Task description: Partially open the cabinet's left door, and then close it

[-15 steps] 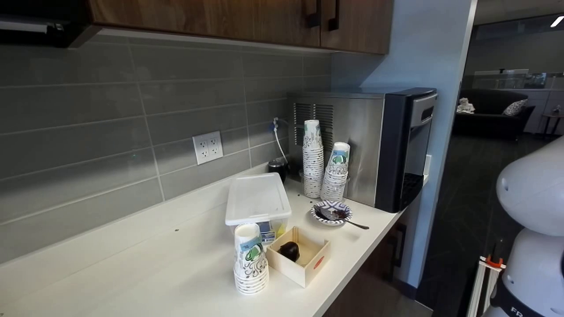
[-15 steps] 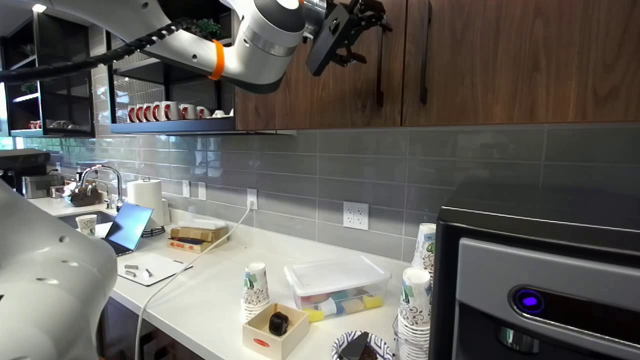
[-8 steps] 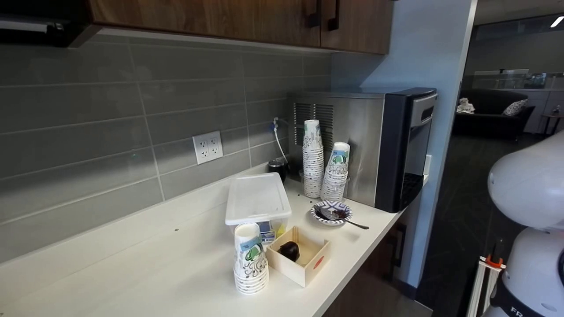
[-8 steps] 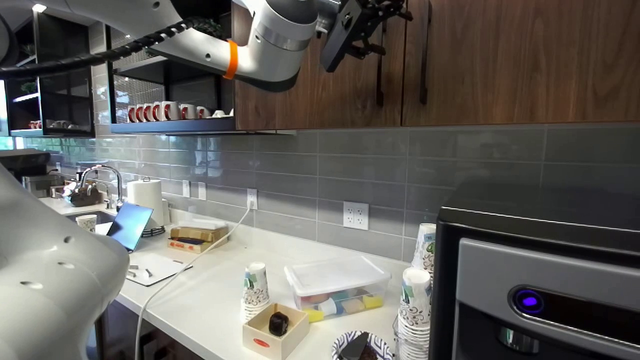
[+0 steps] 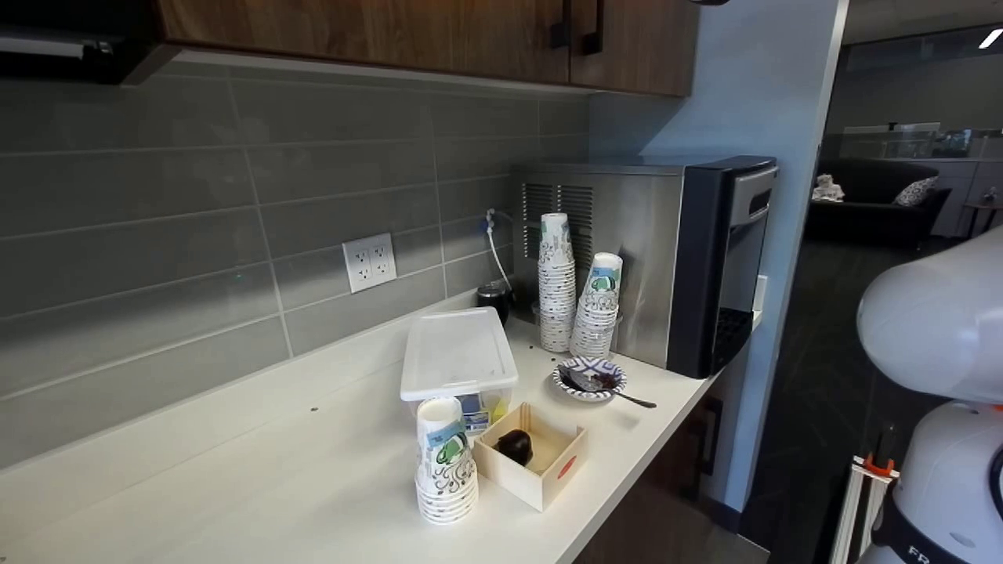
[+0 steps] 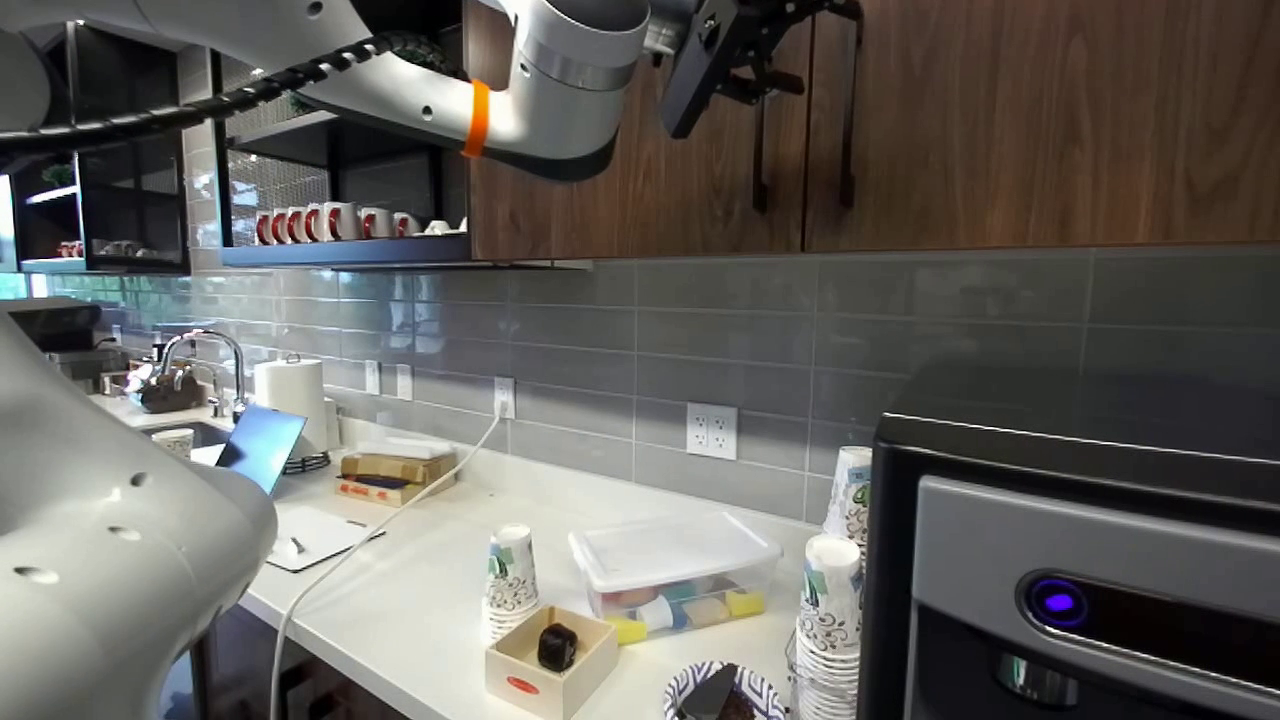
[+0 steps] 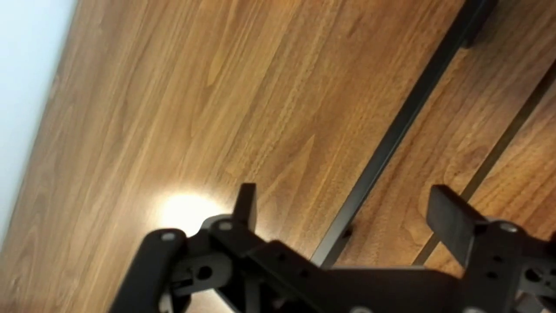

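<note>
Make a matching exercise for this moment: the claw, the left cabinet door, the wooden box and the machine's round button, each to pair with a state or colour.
Things
1 claw
2 left cabinet door
3 wooden box
4 round button

States and colours
A glowing purple
B jaws apart
C dark object inside
D closed brown panel

Pairs: 1-B, 2-D, 3-C, 4-A

In an exterior view, the cabinet point(image 5: 376, 35) is hanging above the counter point(image 5: 235, 486). A cup stack point(image 5: 447, 462) is standing left of a box point(image 5: 501, 471), an object point(image 5: 515, 447) is lying inside the box, and a tub point(image 5: 458, 352) is sitting behind both. A bowl point(image 5: 581, 394) is resting to the tub's right, before two further stacks point(image 5: 556, 298) standing beside a machine point(image 5: 646, 251). In the wrist view, a handle point(image 7: 397, 139) is showing between the fingers point(image 7: 246, 206) of the gripper point(image 7: 343, 200).
</note>
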You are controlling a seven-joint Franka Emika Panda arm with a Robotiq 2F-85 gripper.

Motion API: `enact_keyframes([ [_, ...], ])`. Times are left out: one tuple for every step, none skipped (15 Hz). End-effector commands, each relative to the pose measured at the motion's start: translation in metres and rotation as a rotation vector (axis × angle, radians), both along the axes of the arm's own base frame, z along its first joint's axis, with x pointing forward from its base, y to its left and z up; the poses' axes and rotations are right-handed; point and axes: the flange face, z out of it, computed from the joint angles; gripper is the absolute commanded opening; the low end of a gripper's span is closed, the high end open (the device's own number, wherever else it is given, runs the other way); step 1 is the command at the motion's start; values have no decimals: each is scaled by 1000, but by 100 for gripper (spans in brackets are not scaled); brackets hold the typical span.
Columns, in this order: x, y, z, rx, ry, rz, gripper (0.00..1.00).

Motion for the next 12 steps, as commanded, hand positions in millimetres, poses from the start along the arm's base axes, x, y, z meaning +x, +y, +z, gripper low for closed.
enact_keyframes([
  [5,17,-2,42,-11,50,100],
  [10,25,-4,57,-6,79,100],
  [14,35,-5,73,2,108,100],
  [19,44,-6,83,4,131,100],
  [24,54,-6,90,9,157,100],
  [28,62,-7,100,15,180,100],
  [32,70,-8,108,19,199,100],
  [36,77,-8,116,26,214,100],
  [39,82,-10,126,32,227,100],
  [42,84,-10,131,35,229,100],
  [44,83,-11,130,36,221,100],
  [45,81,-10,127,34,212,100],
])
